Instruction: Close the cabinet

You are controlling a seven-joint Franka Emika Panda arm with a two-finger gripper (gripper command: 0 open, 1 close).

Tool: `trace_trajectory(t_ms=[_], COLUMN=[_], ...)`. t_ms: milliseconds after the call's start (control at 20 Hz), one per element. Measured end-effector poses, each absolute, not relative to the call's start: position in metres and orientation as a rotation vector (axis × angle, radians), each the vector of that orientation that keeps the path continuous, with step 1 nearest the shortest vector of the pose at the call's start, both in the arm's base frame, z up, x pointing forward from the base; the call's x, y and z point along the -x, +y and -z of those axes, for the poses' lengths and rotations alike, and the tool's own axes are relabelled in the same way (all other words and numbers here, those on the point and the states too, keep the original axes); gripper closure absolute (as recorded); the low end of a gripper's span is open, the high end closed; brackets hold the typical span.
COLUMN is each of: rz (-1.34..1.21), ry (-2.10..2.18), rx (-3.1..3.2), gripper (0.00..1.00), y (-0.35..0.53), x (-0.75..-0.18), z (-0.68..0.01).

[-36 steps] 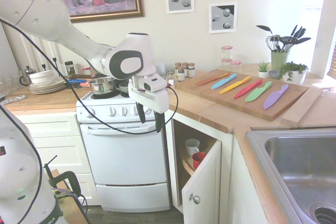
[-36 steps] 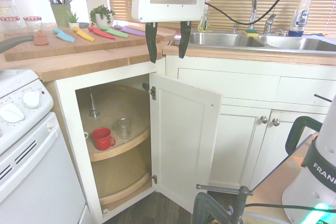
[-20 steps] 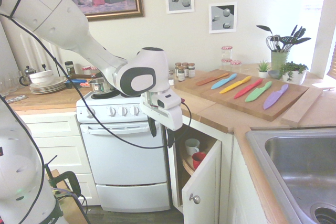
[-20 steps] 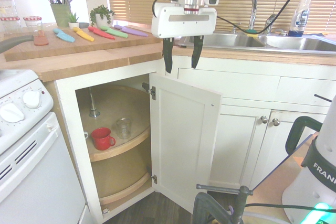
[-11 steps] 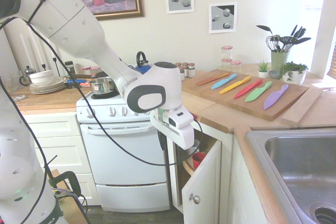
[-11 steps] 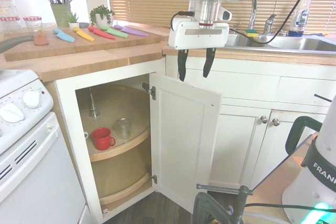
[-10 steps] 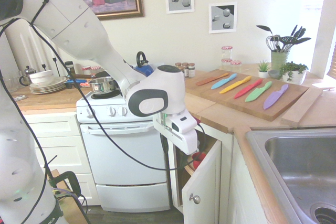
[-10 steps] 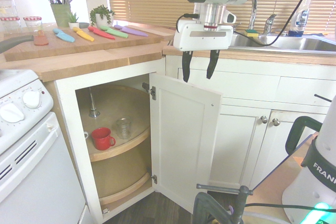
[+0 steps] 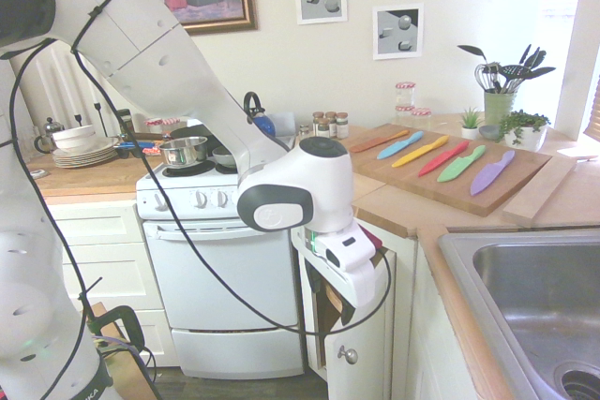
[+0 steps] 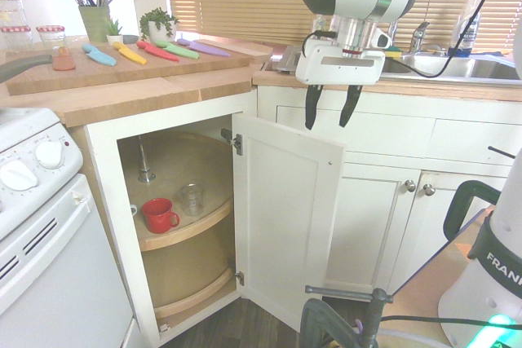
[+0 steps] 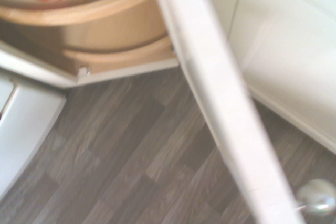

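Cabinet [image 10: 175,201] door [image 10: 285,226] wide open, not yet pushed; we see the gripper [image 10: 327,106] above its top edge, jaws spread, empty.

Red cup [image 10: 159,215] and clear glass [image 10: 192,199] on wooden cabinet shelf [image 10: 183,230]

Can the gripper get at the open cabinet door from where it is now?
Probably yes: the gripper hangs open above the door's top edge, with nothing between them.
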State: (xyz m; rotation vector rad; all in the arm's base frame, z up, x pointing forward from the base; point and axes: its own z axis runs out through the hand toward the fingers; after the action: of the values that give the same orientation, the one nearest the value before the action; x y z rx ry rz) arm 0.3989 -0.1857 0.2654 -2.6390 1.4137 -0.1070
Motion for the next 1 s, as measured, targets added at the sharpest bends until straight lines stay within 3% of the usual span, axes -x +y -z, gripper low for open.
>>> trace_trajectory(t_ms=[1000], rz=[0.221], ry=[1.341], rx=[2.583], gripper=[0.00], y=[-0.254], x=[-0.430], z=[-0.221])
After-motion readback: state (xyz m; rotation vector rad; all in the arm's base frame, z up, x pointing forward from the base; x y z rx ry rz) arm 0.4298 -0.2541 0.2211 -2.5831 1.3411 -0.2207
